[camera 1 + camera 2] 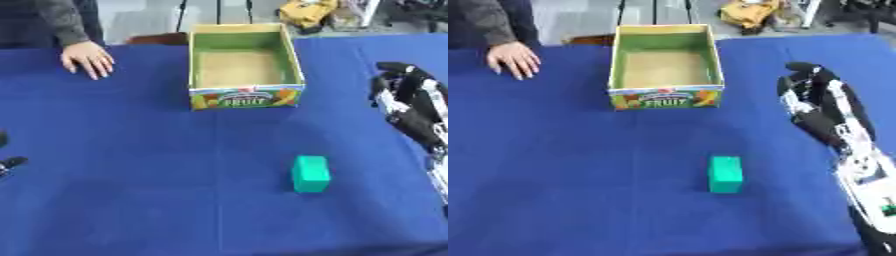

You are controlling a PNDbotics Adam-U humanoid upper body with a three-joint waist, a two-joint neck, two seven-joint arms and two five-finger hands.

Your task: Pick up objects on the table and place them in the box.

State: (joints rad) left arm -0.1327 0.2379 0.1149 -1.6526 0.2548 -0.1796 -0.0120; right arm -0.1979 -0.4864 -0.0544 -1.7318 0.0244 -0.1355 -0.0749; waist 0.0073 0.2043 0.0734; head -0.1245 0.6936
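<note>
Left hand (pixel 9 164): only a dark sliver shows at the left edge, far left of the box and nearer the robot; whether its fingers are spread or curled cannot be told.
Person's hand (pixel 87 59): lies flat on the counter (pixel 131 150), left of the box, touching nothing of the task.
Box (pixel 247 96): open cardboard, fruit label on its near wall, nothing visible inside.
Block (pixel 311 173): green, lying on the counter well in front of the box, a little to its right.
Progress: judged at the start; the block is not yet picked up.
Right hand (pixel 811 100): right of the box, raised above the counter, fingers half curled, holding nothing, apart from the block.
</note>
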